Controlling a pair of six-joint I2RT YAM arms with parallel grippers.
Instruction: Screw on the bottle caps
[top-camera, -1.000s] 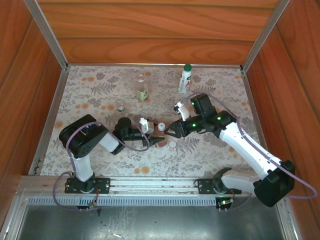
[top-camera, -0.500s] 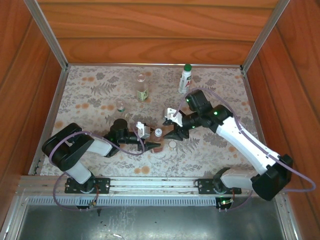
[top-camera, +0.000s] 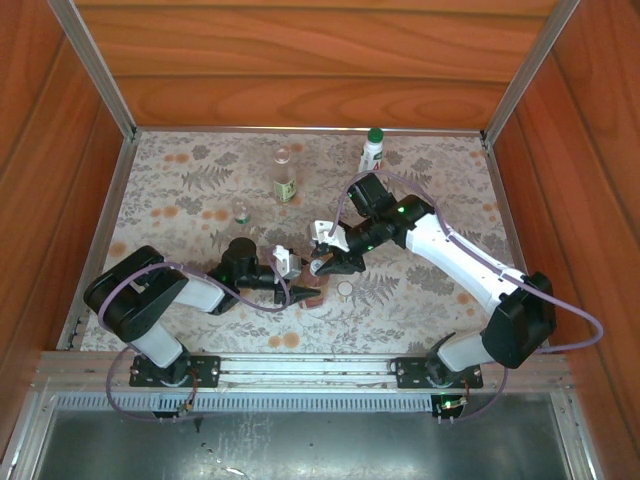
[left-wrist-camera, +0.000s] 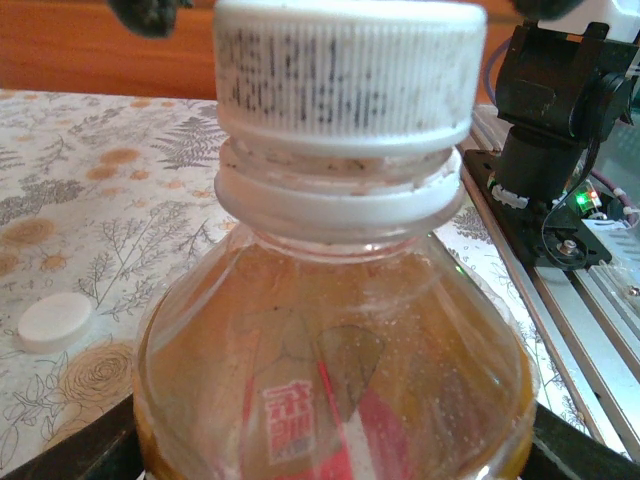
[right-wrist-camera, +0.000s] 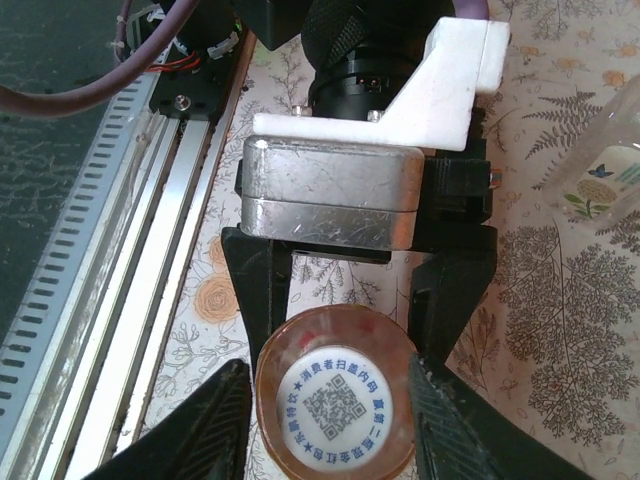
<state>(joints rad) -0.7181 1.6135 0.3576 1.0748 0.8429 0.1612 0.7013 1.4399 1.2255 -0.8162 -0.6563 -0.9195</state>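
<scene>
Your right pincer (right-wrist-camera: 335, 400) is hovering over the amber bottle (left-wrist-camera: 330, 380), whose white cap (left-wrist-camera: 350, 70) is sitting on the neck, by my judgement not yet tightened. Just beside it a loose cap (top-camera: 345, 288) is lying on the table (top-camera: 180, 180). Farther back, the white bottle (top-camera: 372, 155) is wearing its green cap (top-camera: 375, 134). The clear bottle (top-camera: 285, 183) is seemingly standing open, and the tiny bottle (top-camera: 241, 212) is too small to judge. So most of the work is probably still waiting. The right pincer's jaws are standing part open astride the cap, apparently not pinching it. Your left pincer (right-wrist-camera: 355, 320) is clamping the amber bottle's body.
</scene>
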